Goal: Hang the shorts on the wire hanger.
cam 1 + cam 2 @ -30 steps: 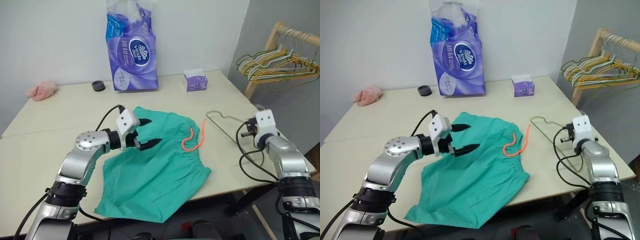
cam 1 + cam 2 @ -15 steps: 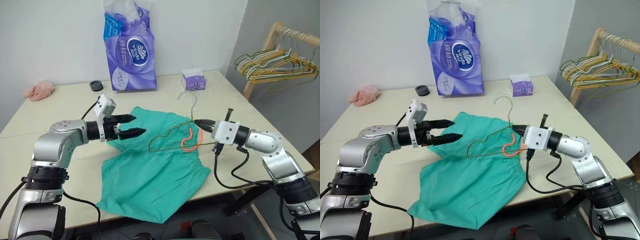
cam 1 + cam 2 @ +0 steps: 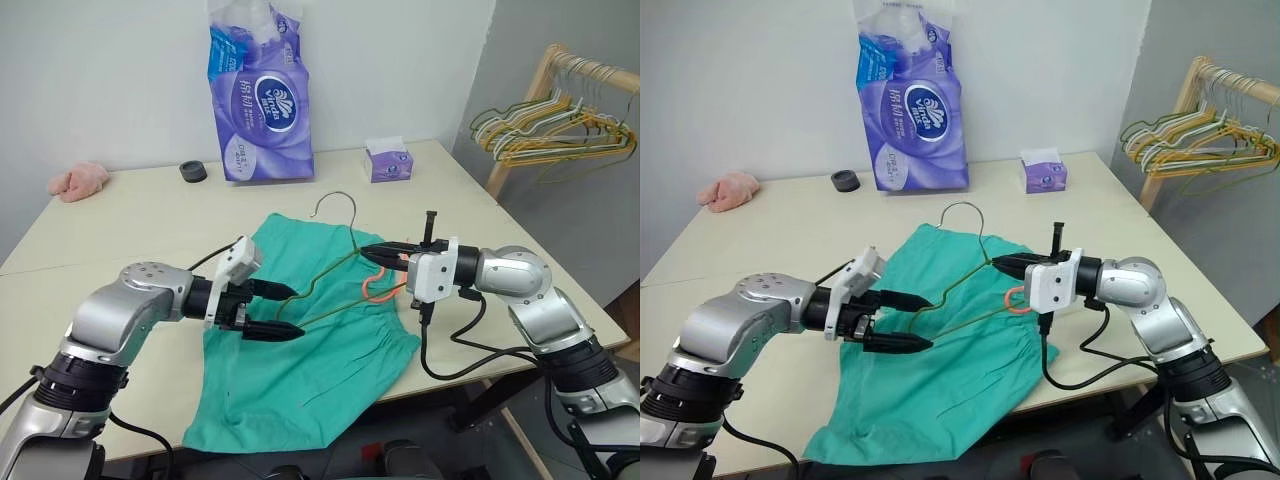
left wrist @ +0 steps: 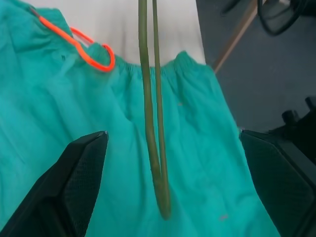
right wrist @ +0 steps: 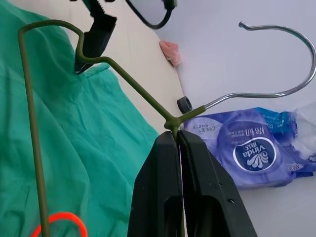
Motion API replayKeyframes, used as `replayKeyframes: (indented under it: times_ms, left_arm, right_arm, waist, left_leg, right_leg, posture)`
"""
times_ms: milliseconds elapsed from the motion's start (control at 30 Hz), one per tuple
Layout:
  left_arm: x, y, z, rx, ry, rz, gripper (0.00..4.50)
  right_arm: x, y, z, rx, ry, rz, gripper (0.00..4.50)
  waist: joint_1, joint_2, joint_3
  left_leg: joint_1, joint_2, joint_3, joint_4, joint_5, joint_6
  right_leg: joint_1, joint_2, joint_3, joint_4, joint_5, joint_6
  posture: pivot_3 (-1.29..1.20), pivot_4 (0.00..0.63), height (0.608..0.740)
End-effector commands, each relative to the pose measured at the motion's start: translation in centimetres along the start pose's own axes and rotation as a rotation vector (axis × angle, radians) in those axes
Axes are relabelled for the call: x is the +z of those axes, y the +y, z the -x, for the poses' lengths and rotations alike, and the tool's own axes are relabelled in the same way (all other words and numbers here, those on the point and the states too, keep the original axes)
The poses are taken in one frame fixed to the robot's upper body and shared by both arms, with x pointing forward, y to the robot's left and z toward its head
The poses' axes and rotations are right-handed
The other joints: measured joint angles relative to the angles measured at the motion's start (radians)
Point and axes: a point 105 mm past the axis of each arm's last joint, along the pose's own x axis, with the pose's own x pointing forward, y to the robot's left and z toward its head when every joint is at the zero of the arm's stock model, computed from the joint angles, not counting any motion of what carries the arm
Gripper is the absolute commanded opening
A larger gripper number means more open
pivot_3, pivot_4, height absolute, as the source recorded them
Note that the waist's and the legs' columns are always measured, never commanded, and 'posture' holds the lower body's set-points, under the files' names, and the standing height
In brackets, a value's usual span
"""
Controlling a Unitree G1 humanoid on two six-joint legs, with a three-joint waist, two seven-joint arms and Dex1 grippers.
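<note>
Nearest: shorts [image 3: 300, 350], teal, spread flat on the worktop [image 3: 120, 215], one corner hanging over the near edge; orange drawstring [image 3: 378, 285] lying at the waistband, on the right side.

Above the shorts, left: left gripper [image 3: 902, 320], fingers spread wide, holding nothing, tips pointing right. The far corner of the wire hanger [image 3: 960, 285] sits in the gap between those fingers, touching neither as far as can be seen.

Above the shorts, right: right gripper [image 3: 375, 255], fingers clamped shut on the hanger's neck, just below the hook. Hanger held off the cloth, hook uppermost, triangle slanting down toward the left gripper.

Farther back: purple tissue pack [image 3: 258, 95] upright, small tissue box [image 3: 389, 160], black ring [image 3: 194, 171], pink cloth lump [image 3: 80, 180]. Far right, beyond the worktop: wooden rack with spare hangers [image 3: 550, 130].

Step in hand, by judgement: hanger presented over the shorts; nothing threaded yet. Next move likely calls for the left fingers to close on the hanger's corner or gather the fabric, so cloth can pass over the lower bar.
</note>
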Motion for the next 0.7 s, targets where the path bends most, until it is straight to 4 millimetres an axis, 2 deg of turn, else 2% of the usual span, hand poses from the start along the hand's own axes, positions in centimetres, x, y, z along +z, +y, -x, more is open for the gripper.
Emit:
replayKeyframes:
  times_ms: [33, 133, 467, 500, 700]
  left_arm:
    - [-1.0, 1.0, -0.6, 0.06, 0.051, -0.081, 4.1]
    - [-0.4, 1.8, -1.2, 0.101, -0.011, -0.069, 3.3]
    - [0.1, 1.6, -1.8, 0.088, -0.064, -0.067, 0.15]
    - [0.0, 1.6, -1.8, 0.086, -0.064, -0.066, 0.01]
    - [-0.2, 1.6, -1.7, 0.093, -0.068, -0.058, 0.01]
  right_arm:
    - [1.6, -1.3, -0.1, -0.04, -0.053, 0.032, 0.0]
    - [1.9, -1.2, -0.2, -0.047, -0.06, 0.018, 0.0]
    - [2.2, -0.8, -0.3, -0.039, -0.061, 0.003, 0.0]
    - [2.2, -0.7, -0.3, -0.034, -0.061, 0.003, 0.0]
    - [1.9, 0.4, -0.3, 0.04, -0.039, 0.018, 0.0]
  waist:
    - [0.0, 0.0, 0.0]
    - [0.002, 0.0, 0.0]
    - [0.0, 0.0, 0.0]
    - [0.0, 0.0, 0.0]
    - [0.001, 0.0, 0.0]
  left_leg:
    - [0.0, 0.0, 0.0, 0.0, 0.0, 0.0]
    - [0.0, 0.0, 0.0, 0.0, 0.0, 0.0]
    - [0.0, 0.0, 0.0, 0.0, 0.0, 0.0]
    - [0.0, 0.0, 0.0, 0.0, 0.0, 0.0]
    - [0.0, 0.0, 0.0, 0.0, 0.0, 0.0]
  right_leg:
    - [0.0, 0.0, 0.0, 0.0, 0.0, 0.0]
    - [0.0, 0.0, 0.0, 0.0, 0.0, 0.0]
    - [0.0, 0.0, 0.0, 0.0, 0.0, 0.0]
    - [0.0, 0.0, 0.0, 0.0, 0.0, 0.0]
    - [0.0, 0.0, 0.0, 0.0, 0.0, 0.0]
  posture:
    - [-0.16, 0.0, 0.74]
    - [-0.16, 0.0, 0.74]
    - [-0.16, 0.0, 0.74]
    - [-0.16, 0.0, 0.74]
    - [-0.16, 0.0, 0.74]
